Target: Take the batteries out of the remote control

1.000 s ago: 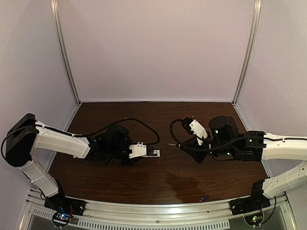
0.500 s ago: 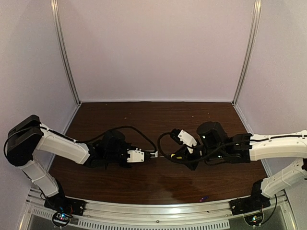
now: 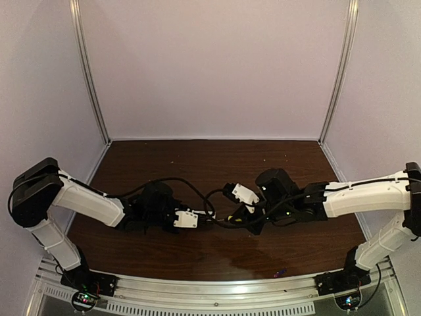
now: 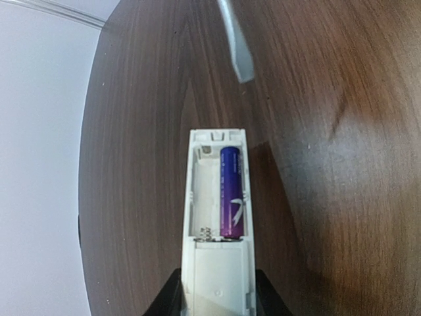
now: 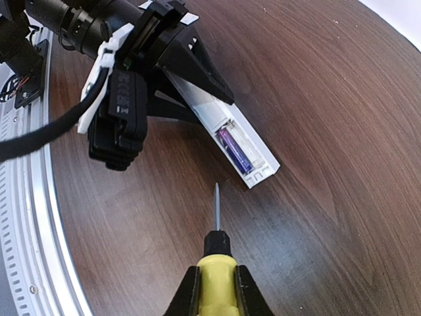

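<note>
My left gripper (image 4: 217, 304) is shut on the white remote control (image 4: 217, 224) and holds it flat over the dark table, battery bay open and facing up. One purple battery (image 4: 231, 191) lies in the right slot; the left slot is empty, with its spring showing. My right gripper (image 5: 216, 282) is shut on the yellow-handled screwdriver (image 5: 217, 280). Its tip (image 5: 216, 194) points at the remote (image 5: 240, 145), a short gap from the open end. In the top view both grippers meet mid-table, left (image 3: 197, 218) and right (image 3: 245, 214). A small blue-purple battery (image 3: 279, 272) lies near the front edge.
The metal front rail (image 3: 217, 289) runs along the near edge and shows in the right wrist view (image 5: 26, 217). Black cables (image 3: 197, 191) loop over the table between the arms. White walls and corner posts enclose the back and sides.
My right arm has swung left with the screwdriver, closing on the remote. My left gripper has shifted slightly nearer, still holding the remote.
</note>
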`<state>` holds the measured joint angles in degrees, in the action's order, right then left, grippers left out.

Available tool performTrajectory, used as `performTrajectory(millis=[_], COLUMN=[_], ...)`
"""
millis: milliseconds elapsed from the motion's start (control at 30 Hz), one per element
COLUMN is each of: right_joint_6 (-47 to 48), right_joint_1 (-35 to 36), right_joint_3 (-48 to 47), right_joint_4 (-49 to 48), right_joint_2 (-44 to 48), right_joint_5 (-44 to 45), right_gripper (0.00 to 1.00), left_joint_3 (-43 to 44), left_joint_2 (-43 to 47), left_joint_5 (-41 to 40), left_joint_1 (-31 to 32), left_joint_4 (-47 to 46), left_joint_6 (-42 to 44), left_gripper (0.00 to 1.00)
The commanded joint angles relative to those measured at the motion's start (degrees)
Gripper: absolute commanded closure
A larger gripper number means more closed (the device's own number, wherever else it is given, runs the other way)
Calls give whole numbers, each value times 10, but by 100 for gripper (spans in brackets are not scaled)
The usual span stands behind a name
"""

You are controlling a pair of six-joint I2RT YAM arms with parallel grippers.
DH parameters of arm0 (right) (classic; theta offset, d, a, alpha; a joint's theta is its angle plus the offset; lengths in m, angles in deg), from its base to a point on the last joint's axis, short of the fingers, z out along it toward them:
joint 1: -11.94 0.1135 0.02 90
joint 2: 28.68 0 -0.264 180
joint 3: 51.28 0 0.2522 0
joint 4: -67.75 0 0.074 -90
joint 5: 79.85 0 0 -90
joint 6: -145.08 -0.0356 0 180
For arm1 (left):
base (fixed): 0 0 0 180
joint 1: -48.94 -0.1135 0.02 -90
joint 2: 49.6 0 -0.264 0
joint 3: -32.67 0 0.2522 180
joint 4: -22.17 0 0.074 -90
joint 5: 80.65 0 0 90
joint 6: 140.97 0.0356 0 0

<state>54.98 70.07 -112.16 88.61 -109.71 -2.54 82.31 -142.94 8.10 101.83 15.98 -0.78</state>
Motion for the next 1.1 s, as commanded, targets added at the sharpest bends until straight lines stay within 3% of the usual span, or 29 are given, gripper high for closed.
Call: performTrajectory(millis=[0, 1067], right_joint_6=[20, 51], right_joint_1=[-10, -60], right_joint_3=[-29, -78], right_joint_4=[-27, -43], right_joint_2=[-26, -132], right_joint_5=[-19, -89], right_gripper=[100, 100], left_joint_3=[-5, 20], left_joint_2=[-9, -18], left_joint_5=[11, 28], left_joint_1=[7, 12], left_joint_4=[-14, 32], left_joint_6=[17, 15], left_gripper=[100, 100])
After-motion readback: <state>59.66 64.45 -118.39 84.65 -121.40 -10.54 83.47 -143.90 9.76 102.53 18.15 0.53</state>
